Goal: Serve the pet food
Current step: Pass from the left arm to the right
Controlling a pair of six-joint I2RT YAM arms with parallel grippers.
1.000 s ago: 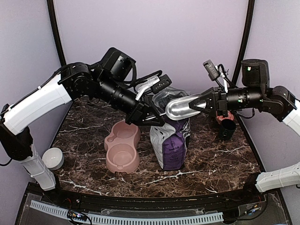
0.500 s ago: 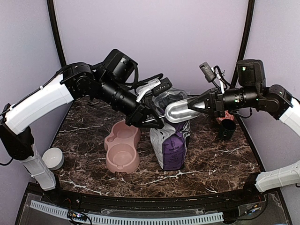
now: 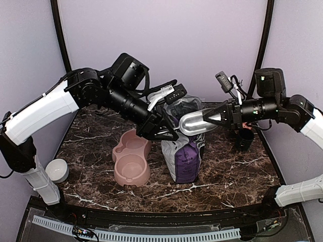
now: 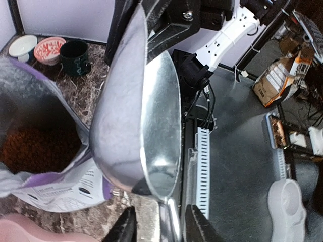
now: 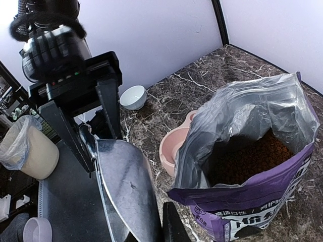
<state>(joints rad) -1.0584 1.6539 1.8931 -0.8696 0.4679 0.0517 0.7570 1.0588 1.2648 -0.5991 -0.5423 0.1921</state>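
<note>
Lavender walls surround a dark marble table (image 3: 237,171). My right gripper (image 3: 220,117) is clamped tight on the bowl end of a shiny metal scoop (image 3: 194,122). My left gripper (image 3: 170,132) stands partly open around its handle. Reddish-brown kibble pellets (image 5: 247,156) lie inside the open purple-and-white bag (image 3: 184,156), just below both grippers.
</note>
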